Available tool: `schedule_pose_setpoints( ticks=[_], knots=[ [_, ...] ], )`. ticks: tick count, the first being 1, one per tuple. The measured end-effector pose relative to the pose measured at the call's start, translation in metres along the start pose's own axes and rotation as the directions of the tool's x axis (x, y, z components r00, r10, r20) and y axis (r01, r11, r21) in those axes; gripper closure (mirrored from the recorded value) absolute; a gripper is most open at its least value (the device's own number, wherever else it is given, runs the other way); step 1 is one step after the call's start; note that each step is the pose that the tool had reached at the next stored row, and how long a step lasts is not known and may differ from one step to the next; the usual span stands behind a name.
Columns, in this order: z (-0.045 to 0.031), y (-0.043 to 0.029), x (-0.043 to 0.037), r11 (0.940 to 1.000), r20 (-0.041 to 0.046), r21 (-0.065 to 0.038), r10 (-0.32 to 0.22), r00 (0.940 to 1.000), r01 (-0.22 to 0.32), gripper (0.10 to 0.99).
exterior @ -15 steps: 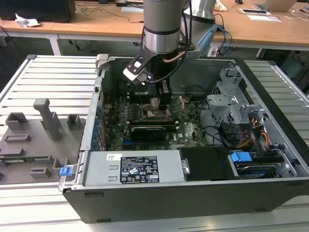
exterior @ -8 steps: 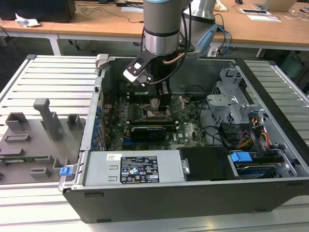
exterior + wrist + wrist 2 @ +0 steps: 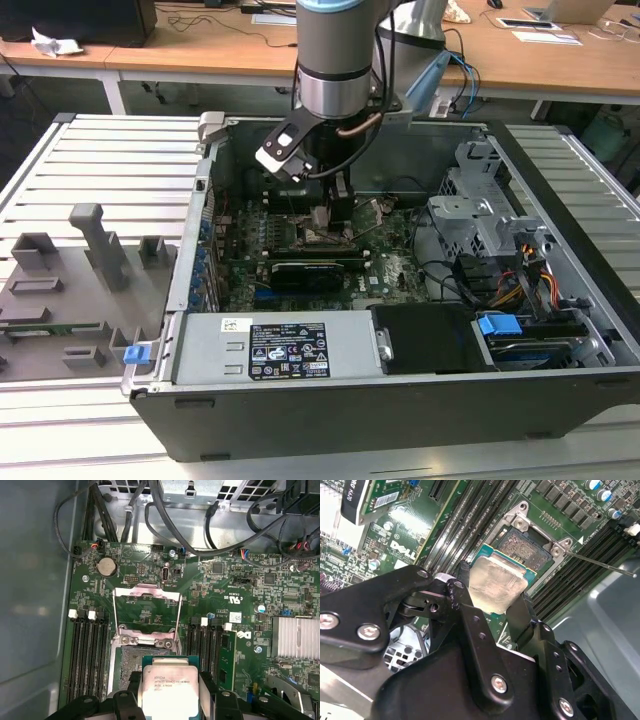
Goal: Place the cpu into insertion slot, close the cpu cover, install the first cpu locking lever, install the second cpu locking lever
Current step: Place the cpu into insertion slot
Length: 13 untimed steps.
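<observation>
My gripper (image 3: pixel 492 594) is shut on the cpu (image 3: pixel 499 580), a flat square chip with a dull silver top on a green base. The black fingers (image 3: pixel 462 582) pinch two opposite edges. The chip hangs tilted just above and partly over the insertion slot (image 3: pixel 530 542), a dark square socket with a metal rim on the green board. In the first wrist view the cpu (image 3: pixel 167 685) overlaps the slot (image 3: pixel 127 662), and the cpu cover (image 3: pixel 146 591) stands flipped open beyond it. A thin lever rod (image 3: pixel 600 562) sticks out beside the socket. In the exterior view the gripper (image 3: pixel 325 213) is deep inside the case.
The open computer case (image 3: pixel 200 190) walls in the arm. A black graphics card (image 3: pixel 310 270) lies near the socket, with the power supply (image 3: pixel 285 350) in front. Memory slots (image 3: pixel 87 650) flank the socket. Cables (image 3: pixel 200 535) and a drive cage (image 3: pixel 490 205) crowd one side.
</observation>
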<state>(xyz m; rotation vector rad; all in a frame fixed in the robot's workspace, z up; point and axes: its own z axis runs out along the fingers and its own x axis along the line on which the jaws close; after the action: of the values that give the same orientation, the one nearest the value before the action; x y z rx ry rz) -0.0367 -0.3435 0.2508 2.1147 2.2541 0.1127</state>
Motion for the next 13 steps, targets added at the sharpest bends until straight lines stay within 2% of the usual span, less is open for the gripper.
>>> schedule_pose_setpoints(
  ticks=[13],
  knots=[
    [0.0076, -0.0007, 0.0000, 1.0000, 0.0008, 0.000, 0.009, 1.0000, -0.009, 0.549]
  ],
)
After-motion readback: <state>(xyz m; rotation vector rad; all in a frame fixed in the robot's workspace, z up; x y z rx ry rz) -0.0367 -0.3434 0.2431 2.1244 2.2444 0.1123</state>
